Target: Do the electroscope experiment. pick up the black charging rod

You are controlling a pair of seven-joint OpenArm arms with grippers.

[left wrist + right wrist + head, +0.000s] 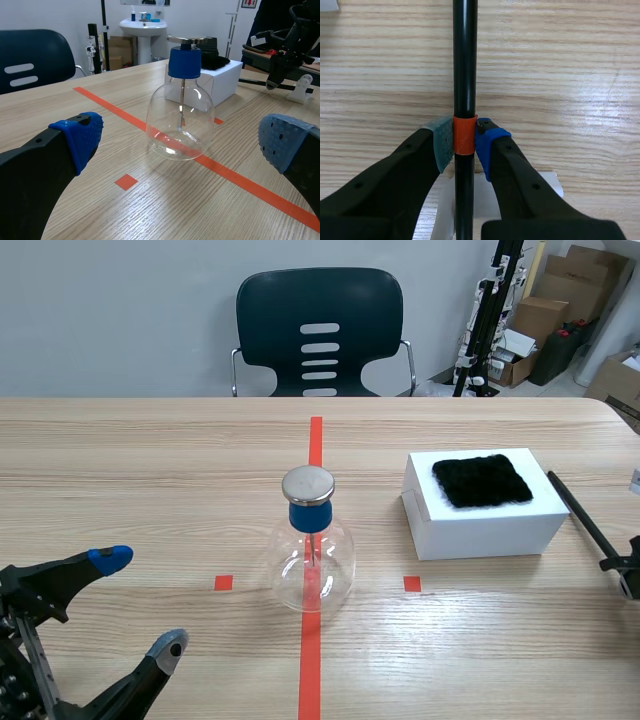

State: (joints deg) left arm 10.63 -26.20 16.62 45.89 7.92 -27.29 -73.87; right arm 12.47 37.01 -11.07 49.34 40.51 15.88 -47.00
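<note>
Slip risk: right gripper [464, 145] pinches black charging rod [464, 60] at its orange band [464, 131], so lifting could let it pivot into white box [480, 530] just beside

We see 1 dark chair [270, 330] behind the wooden table [150, 470], and cardboard boxes [545, 315] stacked beside 1 black stand [492, 315].

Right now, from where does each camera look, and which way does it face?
Scene view: between the arms, facing across the table toward the chair; left gripper shows.
Left wrist view: on left arm, facing electroscope past its open fingers.
Right wrist view: on right arm, looking down at black rod in right gripper.
Shared: electroscope, scene and left wrist views.
</note>
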